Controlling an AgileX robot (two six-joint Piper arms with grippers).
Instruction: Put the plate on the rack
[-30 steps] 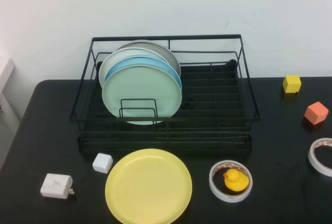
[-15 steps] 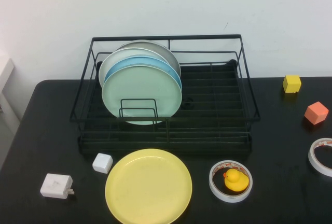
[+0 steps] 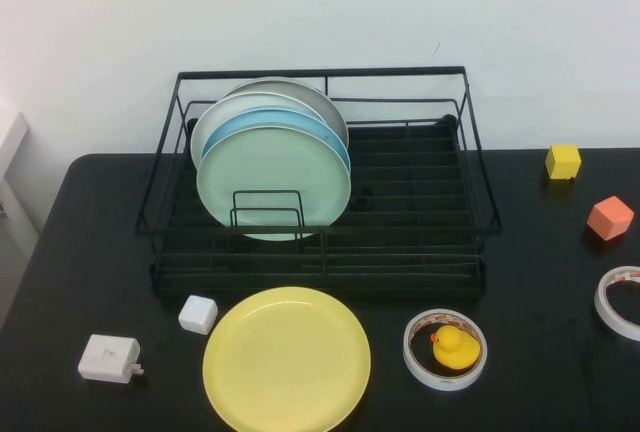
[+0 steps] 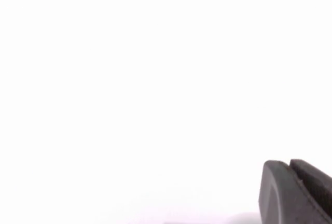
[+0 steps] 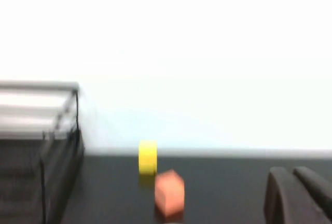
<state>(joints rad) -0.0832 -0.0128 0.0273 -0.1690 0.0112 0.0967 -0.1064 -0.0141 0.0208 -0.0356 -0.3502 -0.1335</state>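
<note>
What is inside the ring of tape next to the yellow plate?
A small yellow duck sits inside the tape ring. Its underside is hidden. Neither the left gripper nor the right gripper is near it; both show only in their wrist views.

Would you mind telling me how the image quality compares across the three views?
High view: sharp, evenly lit plate and rack. Left wrist view: washed-out white, only the left gripper at the corner. Right wrist view: blurred rack, overexposed wall, right gripper dark.
</note>
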